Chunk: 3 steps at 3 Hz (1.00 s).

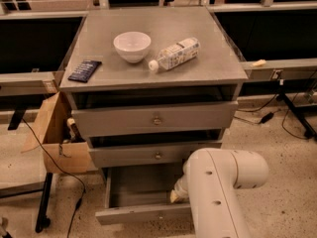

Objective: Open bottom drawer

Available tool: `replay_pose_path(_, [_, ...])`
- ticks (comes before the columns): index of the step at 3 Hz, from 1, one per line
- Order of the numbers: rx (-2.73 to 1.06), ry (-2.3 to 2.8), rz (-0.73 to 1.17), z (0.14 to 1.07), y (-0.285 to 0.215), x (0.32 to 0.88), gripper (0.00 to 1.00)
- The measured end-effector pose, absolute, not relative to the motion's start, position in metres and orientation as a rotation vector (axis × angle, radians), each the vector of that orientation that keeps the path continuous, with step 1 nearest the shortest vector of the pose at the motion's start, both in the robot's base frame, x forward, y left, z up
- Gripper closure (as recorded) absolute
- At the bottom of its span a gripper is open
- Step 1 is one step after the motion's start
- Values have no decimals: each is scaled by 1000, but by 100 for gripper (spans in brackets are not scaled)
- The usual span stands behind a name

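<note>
Grey cabinet [208, 68] fills the view, white arm [223, 192] across its lower right. Bottom drawer [143, 214] stands well out — front panel running left to right. Gripper [174, 196] dips inside, just behind that panel — wide or narrow, I cannot tell.

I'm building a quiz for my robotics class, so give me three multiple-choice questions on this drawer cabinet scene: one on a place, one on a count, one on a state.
1. Where is the gripper? A at the top drawer; B at the bottom drawer's right end; C beside the cardboard box.
2. How many things lie on the cabinet top? A one; B five; C three.
3. The bottom drawer is: A pulled out; B shut; C taken away.
Answers: 1 B, the arm's tip ends there; 2 C, white bowl, plastic bottle, dark packet; 3 A, its grey inside shows.
</note>
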<state>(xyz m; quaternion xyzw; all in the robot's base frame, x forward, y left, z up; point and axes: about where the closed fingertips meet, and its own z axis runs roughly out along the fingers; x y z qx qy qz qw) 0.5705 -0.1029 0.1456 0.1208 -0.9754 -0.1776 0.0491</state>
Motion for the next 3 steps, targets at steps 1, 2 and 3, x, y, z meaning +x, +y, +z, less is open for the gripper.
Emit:
replay_pose_path(1, [346, -2970, -553, 144, -106, 570, 100])
replay_pose_path(2, [224, -2954, -618, 130, -125, 561, 100])
replay_pose_path(3, [157, -2937, -678, 124, -129, 557, 100])
